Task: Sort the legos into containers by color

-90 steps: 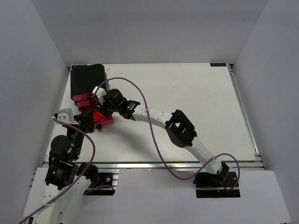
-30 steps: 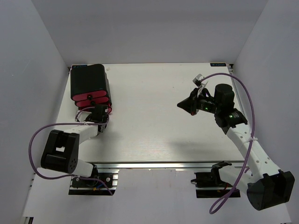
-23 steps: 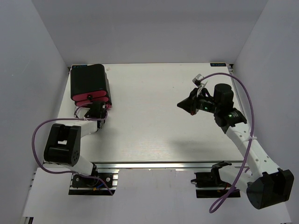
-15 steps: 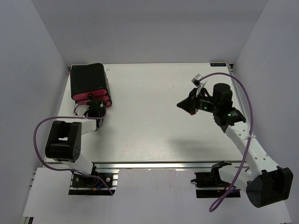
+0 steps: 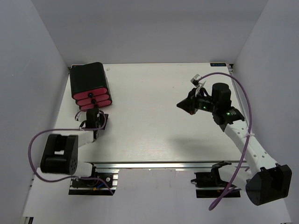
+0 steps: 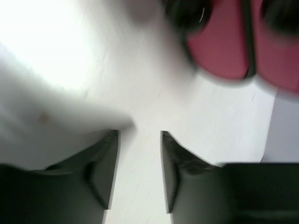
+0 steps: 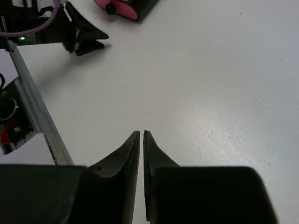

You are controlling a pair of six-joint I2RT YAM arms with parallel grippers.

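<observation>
The black housing [image 5: 86,77] with its 3 pink drawers [image 5: 95,99] is set at the far-left corner of the table [image 5: 163,135]. The left gripper [image 5: 95,114] is held just in front of the drawers, its fingers [image 6: 105,163] parted over bare table. The right gripper [image 5: 183,105] is held well apart, over the right side, clenched with nothing gripped.

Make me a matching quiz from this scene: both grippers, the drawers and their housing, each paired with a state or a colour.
Column one:
1. left gripper
2. right gripper
3. drawers
4. housing

Column two:
A. glossy black
B. jaws closed together, nothing held
C. magenta-pink
D. jaws apart, nothing held

Pairs: 1-D, 2-B, 3-C, 4-A
</observation>
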